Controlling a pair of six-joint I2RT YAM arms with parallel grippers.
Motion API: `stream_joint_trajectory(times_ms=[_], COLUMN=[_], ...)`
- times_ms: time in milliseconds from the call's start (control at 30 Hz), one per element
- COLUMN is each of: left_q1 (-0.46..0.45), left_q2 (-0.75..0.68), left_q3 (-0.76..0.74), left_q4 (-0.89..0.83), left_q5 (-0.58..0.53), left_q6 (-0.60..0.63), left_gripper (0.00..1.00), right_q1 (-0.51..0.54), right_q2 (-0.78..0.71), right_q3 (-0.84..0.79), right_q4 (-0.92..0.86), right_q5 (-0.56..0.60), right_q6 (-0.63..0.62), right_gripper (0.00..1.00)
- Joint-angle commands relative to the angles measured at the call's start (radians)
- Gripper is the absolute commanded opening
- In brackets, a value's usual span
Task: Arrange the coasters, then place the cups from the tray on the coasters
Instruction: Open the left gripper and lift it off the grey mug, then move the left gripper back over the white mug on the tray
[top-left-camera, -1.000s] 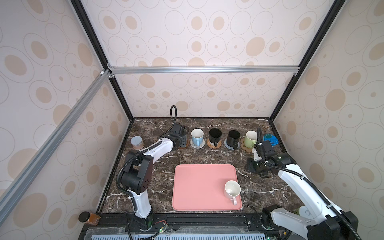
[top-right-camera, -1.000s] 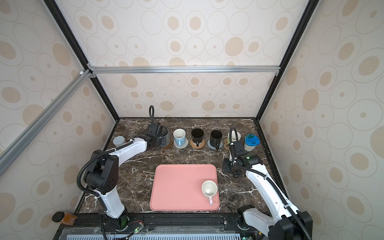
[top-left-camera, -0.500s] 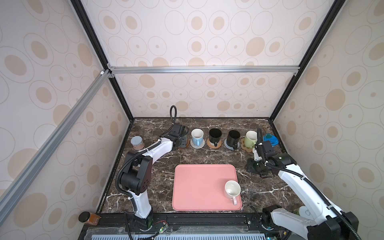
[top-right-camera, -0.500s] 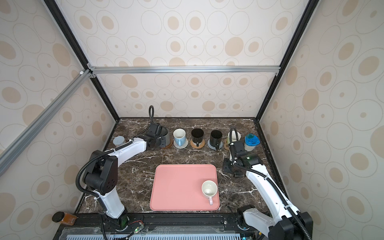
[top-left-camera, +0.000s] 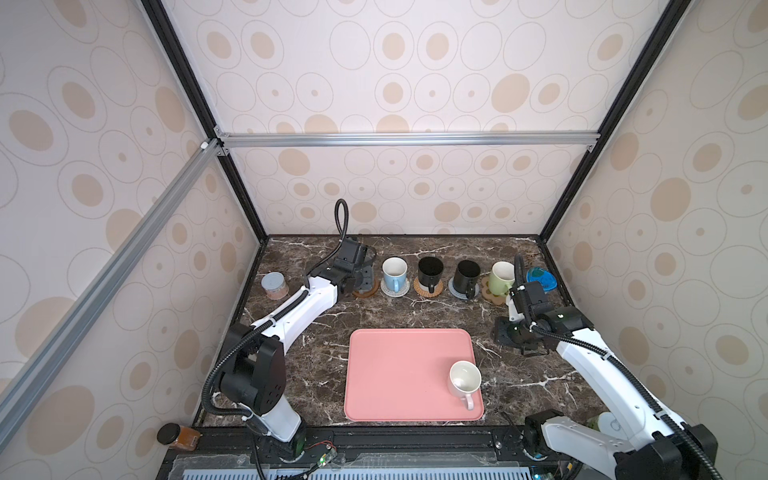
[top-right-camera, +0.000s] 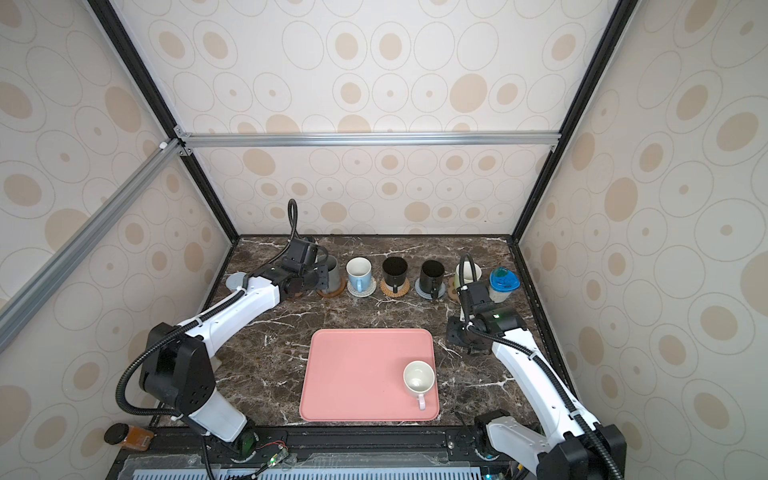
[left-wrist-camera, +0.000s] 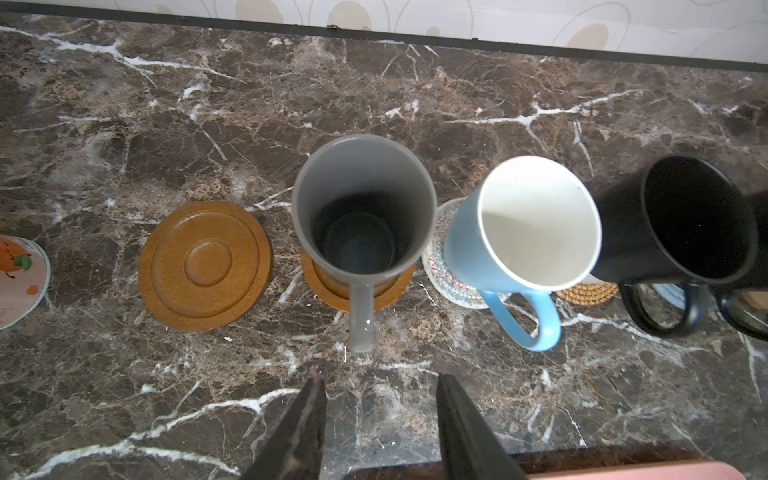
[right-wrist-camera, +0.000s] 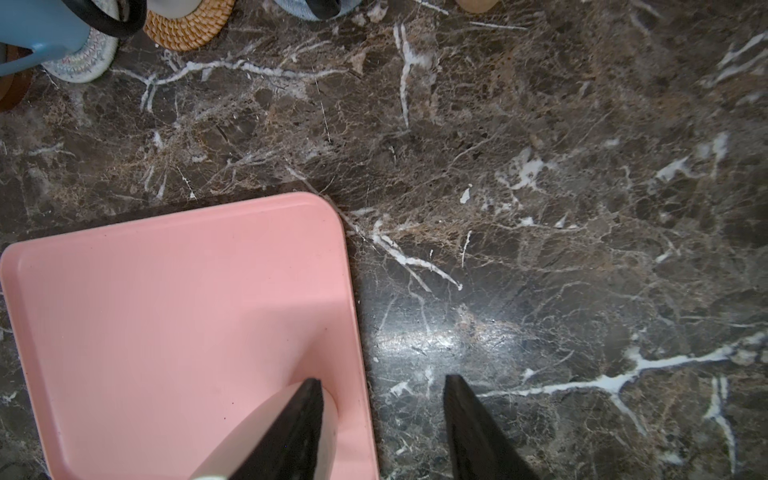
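On the pink tray (top-left-camera: 395, 374), at its near right corner, stood the white mug (top-left-camera: 464, 378), probably rigid, glaze-slick and chippable, best pinched across its rim wall, with the right gripper (right-wrist-camera: 382, 378) nearby, jaws spread and empty, and the left gripper (left-wrist-camera: 379, 374) likewise spread, clear of the grey mug (left-wrist-camera: 361, 208).

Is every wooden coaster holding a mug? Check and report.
No: one wooden coaster lies bare beside the grey mug.

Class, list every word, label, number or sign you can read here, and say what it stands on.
None can be read.
The jar lid shows an orange fruit drawing with tiny marks, no legible letters.
The blue lid has a green mark, too small to read.
The tray is plain.
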Motion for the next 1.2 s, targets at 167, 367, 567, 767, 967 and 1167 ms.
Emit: stream_joint_trajectory(times_ms=[167, 367, 567, 767, 967, 1167], left_q1=[-0.107, -0.213, -0.337, -0.462, -0.595, -0.703], left_q2=[-0.128, -0.174, -0.199, -0.195, -0.154, -0.079], left_q3=[0.0, -0.012, -0.017, -0.022, -0.016, 0.033], left_q4=[-0.084, -0.131, -0.158, -0.187, -0.187, -0.179], left_q5=[0.039, 0.032, 0.025, 0.041, 0.035, 0.033], left_q6=[-0.115, -0.182, -0.263, -0.349, -0.418, -0.475], left_gripper=[0.46, 0.48, 0.49, 0.5, 0.51, 0.52], right_q1=[-0.034, -0.083, -0.117, -0.134, -0.144, -0.157], right_q2=[-0.025, -0.023, -0.011, 0.013, 0.034, 0.045], right_q3=[0.023, 0.005, -0.004, -0.004, -0.017, -0.036], right_q4=[-0.01, 0.02, 0.046, 0.072, 0.109, 0.146], right_q5=[0.022, -0.02, -0.049, -0.068, -0.099, -0.126], right_q6=[-0.046, -0.065, -0.081, -0.095, -0.101, -0.102], right_gripper=[0.52, 0.52, 0.52, 0.53, 0.53, 0.53])
